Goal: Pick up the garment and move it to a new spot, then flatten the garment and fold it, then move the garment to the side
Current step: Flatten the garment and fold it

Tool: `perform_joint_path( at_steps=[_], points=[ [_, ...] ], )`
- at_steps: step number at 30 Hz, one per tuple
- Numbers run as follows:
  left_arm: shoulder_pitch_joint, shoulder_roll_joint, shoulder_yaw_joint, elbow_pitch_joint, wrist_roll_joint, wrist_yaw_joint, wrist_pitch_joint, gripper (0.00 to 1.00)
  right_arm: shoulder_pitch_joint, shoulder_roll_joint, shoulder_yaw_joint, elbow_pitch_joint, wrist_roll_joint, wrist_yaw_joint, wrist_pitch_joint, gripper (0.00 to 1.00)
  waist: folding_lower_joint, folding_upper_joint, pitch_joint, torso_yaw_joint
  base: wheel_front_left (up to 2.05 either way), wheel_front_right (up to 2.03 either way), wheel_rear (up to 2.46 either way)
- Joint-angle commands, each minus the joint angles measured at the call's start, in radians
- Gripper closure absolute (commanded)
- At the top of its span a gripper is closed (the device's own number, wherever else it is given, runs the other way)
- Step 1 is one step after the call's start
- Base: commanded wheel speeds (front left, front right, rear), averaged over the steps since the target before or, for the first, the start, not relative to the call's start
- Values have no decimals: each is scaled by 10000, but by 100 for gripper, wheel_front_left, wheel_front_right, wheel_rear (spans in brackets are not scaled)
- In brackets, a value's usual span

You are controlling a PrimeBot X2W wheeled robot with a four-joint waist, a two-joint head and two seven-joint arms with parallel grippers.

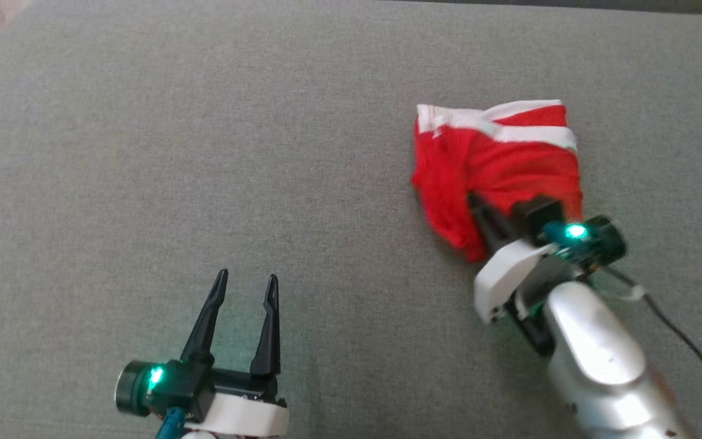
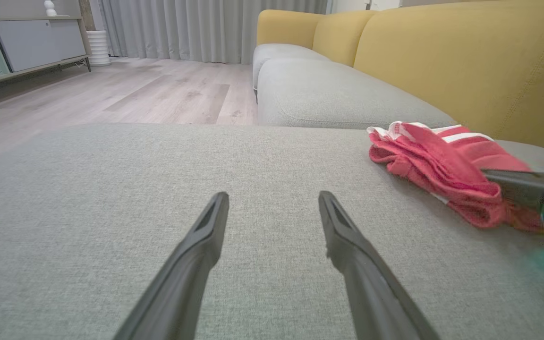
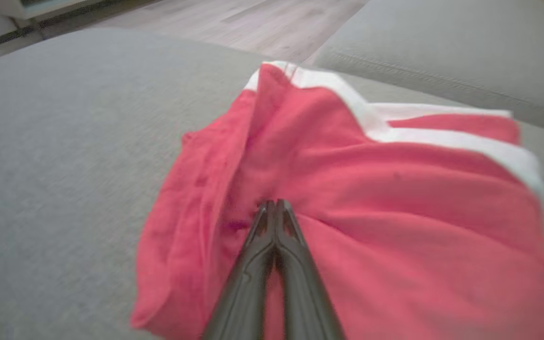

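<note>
The right gripper (image 3: 276, 204) has its two dark fingers clenched tip to tip on a thin pleat of the crumpled red mesh garment with white bands (image 3: 395, 189), and creases fan out from the pinch. The garment lies on the grey woven sofa cushion (image 1: 144, 122), at the robot's right. The left gripper (image 1: 246, 280) rests spread and empty, well apart. The bite looks shallow: the cloth could slip free on lifting, or hang lopsided and land bunched

The garment (image 1: 497, 171) is red with white stripes at its upper edge. The cushion (image 1: 205, 152) seems plain grey, and the sofa back (image 2: 465, 61) at upper right is mustard yellow.
</note>
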Motion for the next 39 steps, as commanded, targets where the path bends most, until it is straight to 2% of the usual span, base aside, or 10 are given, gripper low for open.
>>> perform_joint_path(
  at_steps=[1, 12, 21, 22, 23, 24, 25, 26, 32, 39],
  points=[
    [-114, -47, 351, -215, 78, -20, -53, 0, -45, 204, 649, -181, 112, 69, 47, 100, -1, 0, -84, 25, 0, 0, 0],
    [100, -76, 449, -187, 35, -22, -53, 0, 657, 207, 2552, -479, 1364, 69, 744, 100, -1, 0, -388, -175, 0, 0, 0],
    [382, -80, 726, -184, -4, -12, -53, 0, 1226, 207, 2550, -1209, 1777, 69, 412, 100, -1, 0, -956, -583, 0, 0, 0],
    [441, -81, 790, -206, -2, -5, -53, 0, 1332, 207, 2347, -1438, 1801, 69, 294, 95, -1, 0, -1080, -661, 0, 0, 0],
    [517, -81, 853, -226, 0, -3, -53, 0, 1457, 191, 2139, -1696, 1796, 69, 186, 70, -1, 0, -1219, -745, 0, 0, 0],
    [617, -81, 919, -254, 3, -6, -53, 0, 1600, 130, 1896, -1982, 1759, 69, 68, 54, -1, 0, -1364, -835, 0, 0, 0],
    [714, -81, 988, -306, 12, -19, -53, 0, 1753, 38, 1621, -2291, 1678, 69, -49, 18, -1, 0, -1500, -925, 0, 0, 0],
    [807, -81, 1060, -352, 22, -30, -53, 0, 1920, -62, 1338, -2610, 1583, 69, -152, 0, -1, 0, -1625, -1001, 0, 0, 0],
    [1298, -48, 1531, -478, 176, -177, -53, 0, 3146, -631, -654, -4328, 1215, 69, -706, 0, -1, 0, -2310, -1326, 0, 0, 0],
    [1653, 15, 1925, -323, 351, -481, -53, 0, 4349, -1054, -2265, -4833, 1091, 69, -1679, 0, -1, 0, -2676, -1273, 0, 0, 0]
  ],
)
